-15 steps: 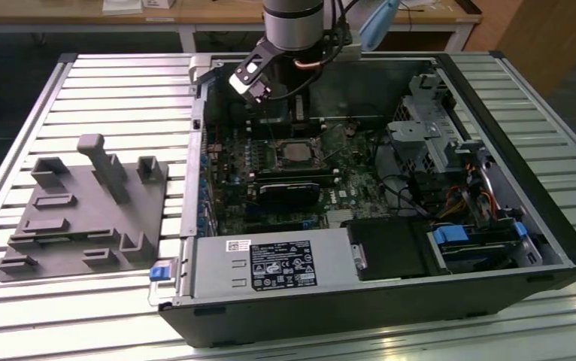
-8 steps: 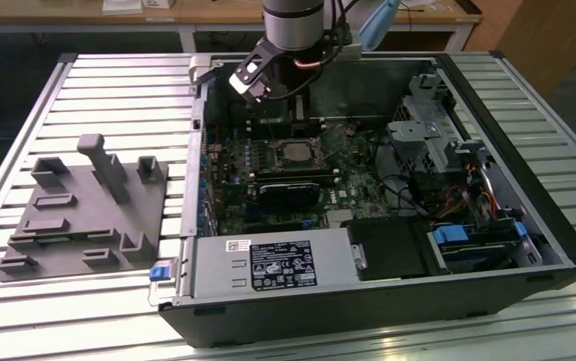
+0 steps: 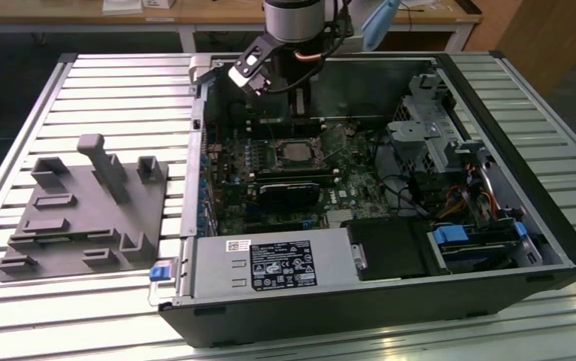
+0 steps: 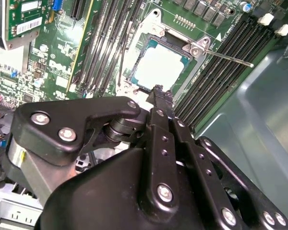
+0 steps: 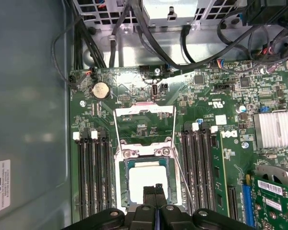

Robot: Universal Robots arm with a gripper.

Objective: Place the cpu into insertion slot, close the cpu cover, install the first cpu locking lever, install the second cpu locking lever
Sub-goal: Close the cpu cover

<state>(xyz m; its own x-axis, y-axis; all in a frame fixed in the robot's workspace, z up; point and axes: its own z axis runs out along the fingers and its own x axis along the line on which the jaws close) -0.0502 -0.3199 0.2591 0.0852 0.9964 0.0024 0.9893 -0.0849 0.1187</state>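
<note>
The cpu (image 5: 145, 178) lies in the insertion slot (image 5: 125, 191) on the green board, its pale metal face uncovered; it also shows in the second wrist view (image 4: 159, 67). The cpu cover (image 5: 145, 111) is swung open past its hinge, and board shows through its cut-out. A thin locking lever (image 4: 228, 57) sticks out free beside the slot. My gripper (image 5: 153, 190) hovers over the chip's near edge, shut and holding nothing, with its tip (image 4: 158, 92) just short of the chip. In the exterior view the gripper (image 3: 290, 98) reaches down into the case above the slot (image 3: 296, 153).
Black memory slots (image 5: 92, 177) (image 5: 201, 167) flank the socket. A graphics card (image 3: 290, 188), a power supply (image 3: 268, 263) and a drive cage (image 3: 438, 135) fill the case. Cables (image 5: 134, 28) run behind the board. A grey fixture (image 3: 87, 218) lies on the table at the exterior view's left.
</note>
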